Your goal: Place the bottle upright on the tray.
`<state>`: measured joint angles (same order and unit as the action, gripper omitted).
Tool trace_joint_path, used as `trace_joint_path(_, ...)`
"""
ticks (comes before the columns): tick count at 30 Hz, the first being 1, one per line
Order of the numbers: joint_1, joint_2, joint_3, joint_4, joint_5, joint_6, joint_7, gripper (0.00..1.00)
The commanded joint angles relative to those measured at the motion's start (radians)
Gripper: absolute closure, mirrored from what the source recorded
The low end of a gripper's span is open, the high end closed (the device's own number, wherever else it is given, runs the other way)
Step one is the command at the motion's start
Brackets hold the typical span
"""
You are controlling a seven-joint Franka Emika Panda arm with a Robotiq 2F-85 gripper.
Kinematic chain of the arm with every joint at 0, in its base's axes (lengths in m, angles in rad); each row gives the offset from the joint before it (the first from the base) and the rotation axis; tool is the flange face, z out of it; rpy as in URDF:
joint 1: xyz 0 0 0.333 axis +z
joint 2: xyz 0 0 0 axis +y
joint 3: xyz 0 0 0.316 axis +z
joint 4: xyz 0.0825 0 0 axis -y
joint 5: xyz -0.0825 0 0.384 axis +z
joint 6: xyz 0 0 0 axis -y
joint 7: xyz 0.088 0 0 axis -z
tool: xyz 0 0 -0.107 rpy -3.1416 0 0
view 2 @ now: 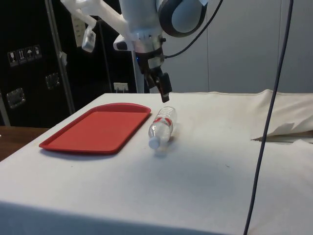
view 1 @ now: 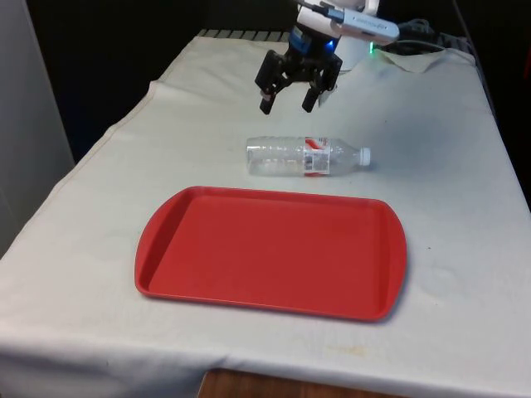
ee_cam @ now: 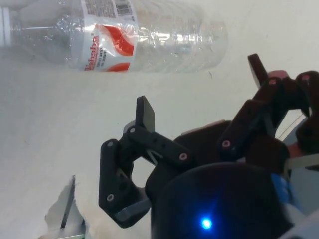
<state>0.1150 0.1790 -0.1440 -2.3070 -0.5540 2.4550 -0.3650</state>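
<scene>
— Beyond the tray's far rim, what have we got? Start with the big things.

— Biggest is the surface (view 1: 465, 207), draped in white cloth. On it lies the red tray (view 1: 166, 249), flat and bare. Just past the tray's far rim, close to it but apart, lies the bottle (view 1: 286, 157) on its side, running along that rim, its white cap (view 1: 363, 155) toward the tray's corner at the front view's right.

— And the hand?

— The hand (view 1: 288, 103) hangs above the bottle and a little farther from the tray, fingers spread wide, gripping nothing and touching nothing.

— How do you reckon the bottle will handle?

— It is clear thin plastic and looks empty, so I'd judge it very light, crushable under a hard squeeze, and ready to roll since it rests on a round flank. The smooth wall may be slippery.

— Where to take hold?

— Probably across the body near the red-and-white label (view 1: 315, 156), where the wall seems ribbed and stiffer, fingers straddling the width. A modest squeeze should do; it then has to be tipped up so its base meets the tray.
</scene>
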Motion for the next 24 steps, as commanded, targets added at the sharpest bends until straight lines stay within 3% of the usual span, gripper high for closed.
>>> trace_joint_path(1,0.000,-0.002,-0.001,-0.004,-0.012,0.015,-0.004,0.00)
trace_joint_path(24,0.000,-0.001,0.001,-0.004,-0.013,0.065,-0.147,0.00)
